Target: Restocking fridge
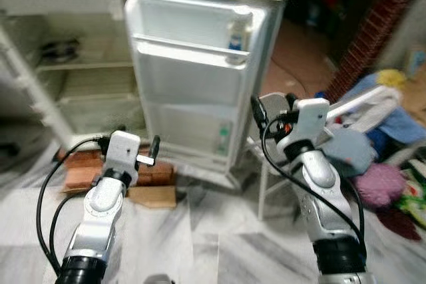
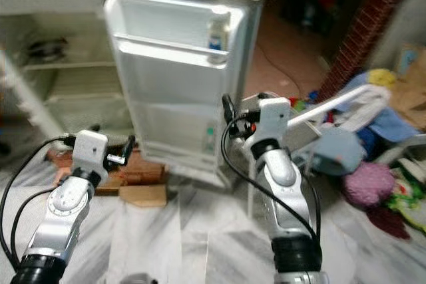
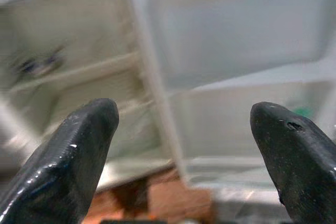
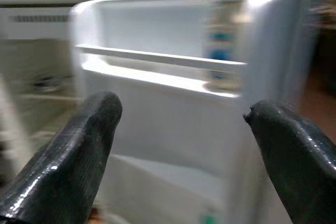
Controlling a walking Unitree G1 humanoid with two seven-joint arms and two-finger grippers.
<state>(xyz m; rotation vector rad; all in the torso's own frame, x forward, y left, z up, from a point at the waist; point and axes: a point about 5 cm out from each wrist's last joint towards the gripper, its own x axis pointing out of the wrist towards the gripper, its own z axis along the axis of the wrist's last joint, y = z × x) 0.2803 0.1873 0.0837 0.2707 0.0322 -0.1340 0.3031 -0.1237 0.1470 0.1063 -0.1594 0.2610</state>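
A white fridge (image 1: 80,84) stands in front of me with its door (image 1: 193,78) swung wide. One white bottle with a blue label (image 1: 238,34) stands in the door's upper rack, also seen as the bottle (image 4: 223,40). A small green item (image 1: 223,139) sits in the lower rack. A dark object (image 1: 60,50) lies on an inner shelf. My left gripper (image 3: 184,129) is open and empty, held low before the door's hinge side. My right gripper (image 4: 181,124) is open and empty too, raised near the door's free edge and facing the racks.
Red bricks (image 1: 83,167) and a piece of cardboard (image 1: 153,195) lie at the fridge's foot. A white stool (image 1: 273,177) stands just right of the door. A heap of clothes (image 1: 379,131) and a brick pillar (image 1: 379,24) fill the right side. The floor is grey marble.
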